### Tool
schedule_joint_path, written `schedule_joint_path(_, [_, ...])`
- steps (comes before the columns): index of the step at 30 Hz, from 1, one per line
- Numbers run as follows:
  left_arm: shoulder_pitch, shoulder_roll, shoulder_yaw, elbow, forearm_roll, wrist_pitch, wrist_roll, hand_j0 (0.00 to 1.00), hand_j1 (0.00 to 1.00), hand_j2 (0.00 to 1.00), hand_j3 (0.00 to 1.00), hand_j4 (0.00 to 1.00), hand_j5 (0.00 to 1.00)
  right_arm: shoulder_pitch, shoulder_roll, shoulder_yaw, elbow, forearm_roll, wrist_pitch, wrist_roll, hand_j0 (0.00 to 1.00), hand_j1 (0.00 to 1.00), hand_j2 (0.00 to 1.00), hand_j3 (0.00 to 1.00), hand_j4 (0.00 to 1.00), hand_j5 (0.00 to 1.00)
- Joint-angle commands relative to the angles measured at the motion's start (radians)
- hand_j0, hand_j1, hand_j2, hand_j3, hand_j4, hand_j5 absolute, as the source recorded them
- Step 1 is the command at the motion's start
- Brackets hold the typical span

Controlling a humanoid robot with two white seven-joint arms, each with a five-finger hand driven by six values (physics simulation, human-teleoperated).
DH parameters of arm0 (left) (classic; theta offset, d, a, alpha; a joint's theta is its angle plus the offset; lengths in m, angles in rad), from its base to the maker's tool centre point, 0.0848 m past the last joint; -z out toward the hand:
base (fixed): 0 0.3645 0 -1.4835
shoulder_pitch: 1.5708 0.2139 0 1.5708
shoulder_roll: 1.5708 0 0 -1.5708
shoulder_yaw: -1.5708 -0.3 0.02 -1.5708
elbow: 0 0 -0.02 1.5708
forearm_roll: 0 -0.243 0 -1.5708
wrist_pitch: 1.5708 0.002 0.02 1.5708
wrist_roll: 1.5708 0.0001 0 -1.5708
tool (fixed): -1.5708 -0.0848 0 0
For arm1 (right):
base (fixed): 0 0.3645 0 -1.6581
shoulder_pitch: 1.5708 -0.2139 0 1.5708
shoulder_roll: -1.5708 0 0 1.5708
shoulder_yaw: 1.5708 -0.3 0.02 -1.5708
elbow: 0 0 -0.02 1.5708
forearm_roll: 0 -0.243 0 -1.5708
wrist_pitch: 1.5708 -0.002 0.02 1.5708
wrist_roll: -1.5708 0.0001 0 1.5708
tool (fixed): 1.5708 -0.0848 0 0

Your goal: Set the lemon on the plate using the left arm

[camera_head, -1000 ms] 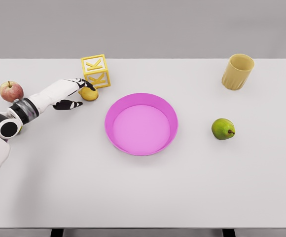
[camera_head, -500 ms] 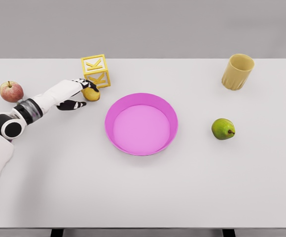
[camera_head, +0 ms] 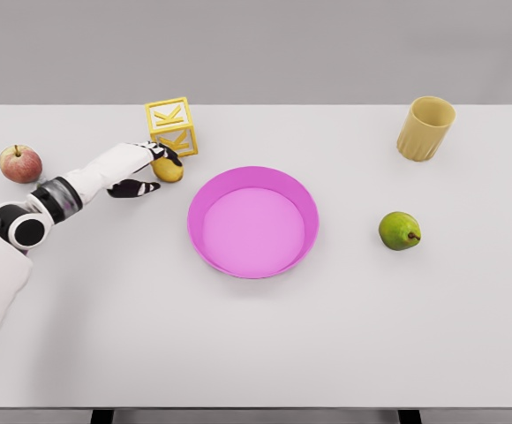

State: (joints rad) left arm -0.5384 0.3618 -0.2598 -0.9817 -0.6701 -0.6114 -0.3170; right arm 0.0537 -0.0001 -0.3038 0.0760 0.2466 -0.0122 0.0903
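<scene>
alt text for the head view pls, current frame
The robot's left hand reaches over a lemon beside a yellow letter block. A pink plate sits mid-table, empty; apple far left, pear and cup right.

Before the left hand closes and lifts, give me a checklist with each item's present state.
1. Left hand at the lemon: ok, fingers reach over its top and the thumb sits low on its left.
2. Firm grasp on the lemon: cannot tell, the fingers do not look wrapped around it.
3. Room beside the lemon: not ok, the letter block stands right behind it and could be knocked.
4. Plate ready: ok, nothing lies in it.
5. Path from lemon to plate: ok, bare table lies between them.
6. Other things out of the way: ok, apple, pear and cup sit well apart.
</scene>
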Motion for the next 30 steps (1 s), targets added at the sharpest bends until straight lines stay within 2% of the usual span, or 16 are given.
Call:
schedule_joint_path(1, [0.000, -0.003, -0.001, -0.002, 0.004, 0.001, 0.000, 0.68, 0.68, 0.68, 0.68, 0.68, 0.68, 0.000, 0.000, 0.000, -0.001, 0.000, 0.000, 0.000, 1.00, 1.00, 1.00, 1.00, 1.00, 1.00])
schedule_joint_path(14, [0.003, -0.021, -0.001, -0.002, 0.003, 0.001, 0.003, 0.64, 0.64, 0.64, 0.64, 0.64, 0.64, 0.000, 0.000, 0.000, 0.001, 0.000, 0.000, 0.000, 1.00, 1.00, 1.00, 1.00, 1.00, 1.00])
schedule_joint_path(22, [0.006, -0.021, -0.001, -0.003, 0.004, 0.001, 0.004, 0.55, 0.55, 0.55, 0.55, 0.55, 0.55, 0.000, 0.000, 0.000, -0.001, 0.000, 0.000, 0.000, 1.00, 1.00, 1.00, 1.00, 1.00, 1.00])
schedule_joint_path(30, [0.011, -0.021, -0.001, -0.015, 0.009, 0.001, 0.004, 0.52, 0.52, 0.52, 0.52, 0.52, 0.52, 0.000, 0.000, 0.000, -0.001, 0.000, 0.000, 0.000, 1.00, 1.00, 1.00, 1.00, 1.00, 1.00])
